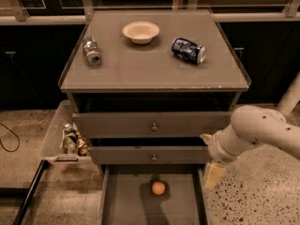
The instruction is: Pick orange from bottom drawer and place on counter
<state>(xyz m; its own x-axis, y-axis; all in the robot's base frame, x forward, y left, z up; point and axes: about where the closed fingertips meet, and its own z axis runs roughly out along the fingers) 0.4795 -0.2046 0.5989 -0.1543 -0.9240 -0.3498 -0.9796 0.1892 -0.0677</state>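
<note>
The hand (213,175) hangs by the bottom drawer's (123,201) right edge; it's open. It should swing left and drop squarely over the orange (158,187).

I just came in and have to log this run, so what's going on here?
The robot's arm reaches in from the right, and its gripper hangs by the right wall of the open bottom drawer. The orange lies on the drawer floor, not held. The counter carries a cream bowl, a silver can and a blue can.
</note>
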